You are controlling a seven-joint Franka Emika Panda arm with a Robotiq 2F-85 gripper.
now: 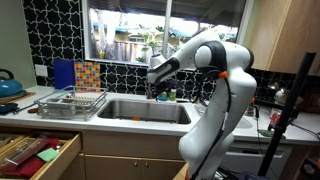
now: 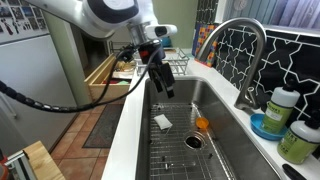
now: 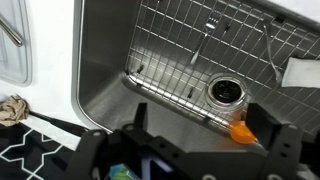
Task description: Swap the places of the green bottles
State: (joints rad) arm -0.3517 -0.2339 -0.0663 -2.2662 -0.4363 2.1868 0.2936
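Observation:
Two green bottles stand on the ledge behind the sink, at the right edge of an exterior view: one with a black cap [image 2: 284, 103] and a shorter one [image 2: 298, 140] nearer the camera. My gripper [image 2: 163, 85] hangs over the sink basin, well apart from them, open and empty. In the wrist view its two dark fingers [image 3: 200, 125] straddle the sink floor with nothing between them. A bit of green [image 3: 121, 172] shows at the bottom edge; I cannot tell what it is. My gripper [image 1: 157, 85] also shows below the window.
The steel sink [image 2: 215, 110] has a wire grid, a drain [image 3: 226, 92], an orange piece [image 3: 243, 130] and a white scrap [image 2: 162, 121]. A tall faucet [image 2: 240, 45] stands by the bottles, with a blue dish [image 2: 266, 125]. A dish rack [image 1: 72, 100] and an open drawer [image 1: 40, 152] are on one side.

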